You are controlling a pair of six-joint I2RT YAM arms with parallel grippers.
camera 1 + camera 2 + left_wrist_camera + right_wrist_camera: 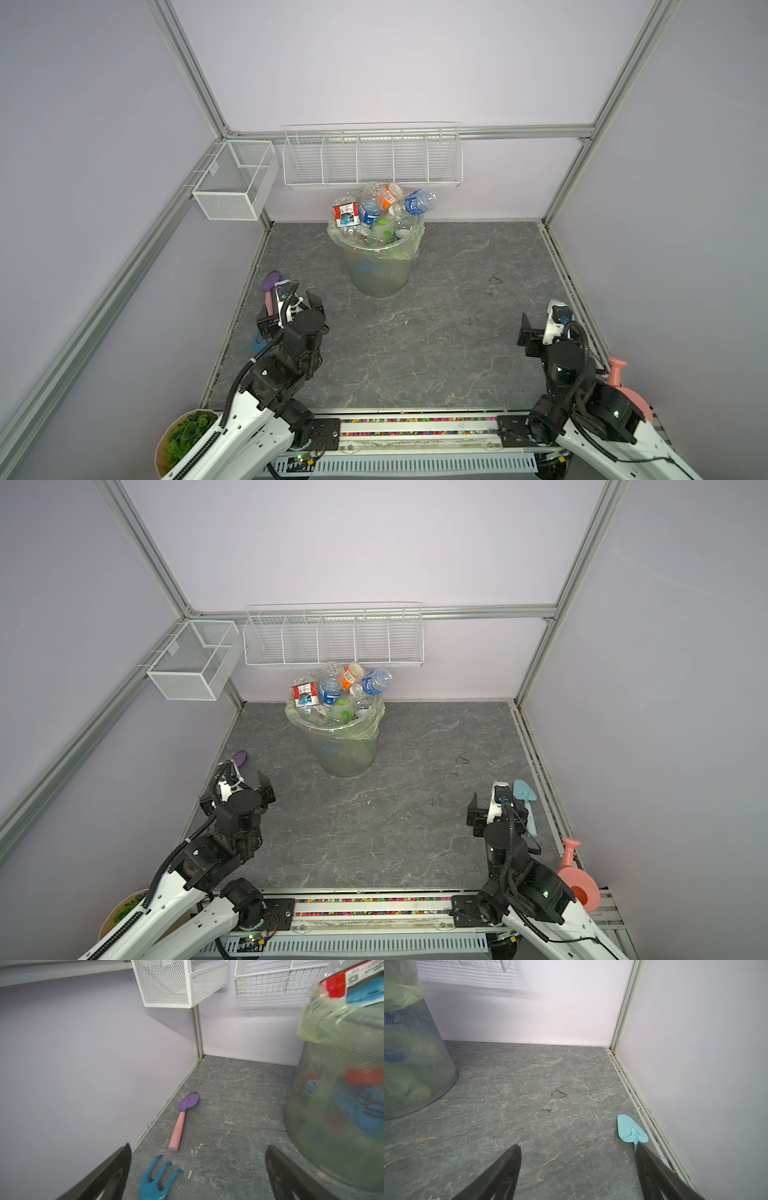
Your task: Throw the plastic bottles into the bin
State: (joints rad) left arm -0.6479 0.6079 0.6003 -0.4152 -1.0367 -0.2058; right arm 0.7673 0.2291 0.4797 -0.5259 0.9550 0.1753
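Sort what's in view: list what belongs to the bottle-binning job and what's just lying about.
Job: plastic bottles, heaped past the rim; bin.
Lying about: purple trowel; blue rake; light-blue trowel; pink watering can; white wire baskets; potted plant.

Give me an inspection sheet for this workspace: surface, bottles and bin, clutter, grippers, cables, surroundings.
Surface: grey marbled tabletop, no bottles lying on it.
Job's things: plastic bottles heaped above the rim of the bin.
Clutter: purple trowel, blue rake, light-blue trowel, pink watering can, potted plant.
Grippers: left gripper open, empty; right gripper open, empty.
Cables: black conduit along both arms, nothing snagged.
Surroundings: lilac walls, aluminium frame, mesh basket, wire rack.
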